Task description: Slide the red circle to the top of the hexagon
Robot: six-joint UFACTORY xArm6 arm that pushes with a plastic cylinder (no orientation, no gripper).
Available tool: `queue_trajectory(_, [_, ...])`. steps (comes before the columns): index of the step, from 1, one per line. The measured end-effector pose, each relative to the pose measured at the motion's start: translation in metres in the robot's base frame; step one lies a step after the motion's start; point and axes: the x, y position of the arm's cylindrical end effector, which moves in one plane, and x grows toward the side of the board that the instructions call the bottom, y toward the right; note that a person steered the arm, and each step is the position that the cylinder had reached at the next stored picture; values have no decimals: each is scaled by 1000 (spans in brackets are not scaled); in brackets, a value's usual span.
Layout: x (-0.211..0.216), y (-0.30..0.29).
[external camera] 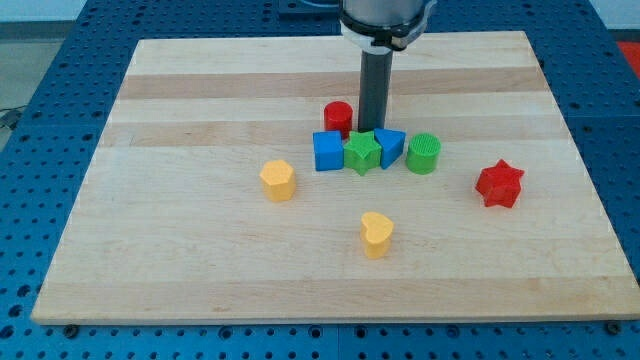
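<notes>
In the camera view, just above centre frame, my tip (373,129) stands touching-close at the right of the red circle (338,117), a round block with no long axis, while the yellow hexagon (278,180) lies down-left on the surface (180,100); no fingers here.

My tip hidden behind green star (362,152); arm (385,20) cut off by view's top edge; red circle (338,117) lower part hidden behind blue cube (327,151).
</notes>
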Motion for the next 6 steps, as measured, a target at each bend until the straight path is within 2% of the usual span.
queue_trajectory(3, [-6,10])
queue_trajectory(6, [-31,-68])
